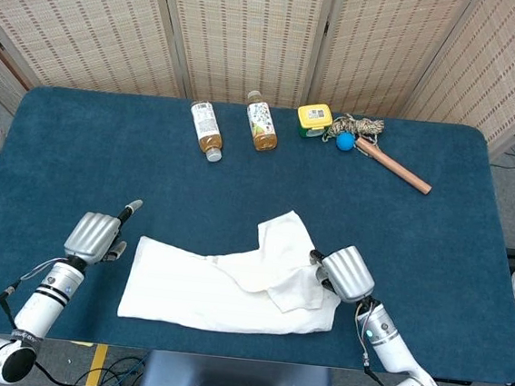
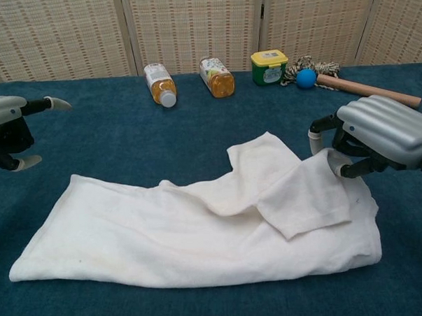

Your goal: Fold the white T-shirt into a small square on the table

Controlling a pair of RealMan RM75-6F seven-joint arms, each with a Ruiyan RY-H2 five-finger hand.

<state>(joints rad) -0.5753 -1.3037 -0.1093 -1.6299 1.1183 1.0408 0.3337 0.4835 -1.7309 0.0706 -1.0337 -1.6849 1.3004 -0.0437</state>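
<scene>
White T-shirt (image 1: 230, 286) lay partly folded near the table's (image 1: 79, 148) front edge, right hand (image 1: 347, 273) pinched its right edge, cloth lifted and doubled inward, left hand (image 1: 95, 235) off the shirt's left end, fingers apart, holding nothing, two bottles (image 1: 234, 128) lay at the far side.

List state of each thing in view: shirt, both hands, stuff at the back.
T-shirt: partly folded, rumpled, right end lifted.
Right hand: pinching the shirt's right edge.
Left hand: off the shirt, holding nothing, fingers apart.
Two bottles: lying on their sides, capped.
Green tub: upright, lid on.
Wooden stick: lying flat beside a blue ball.
</scene>
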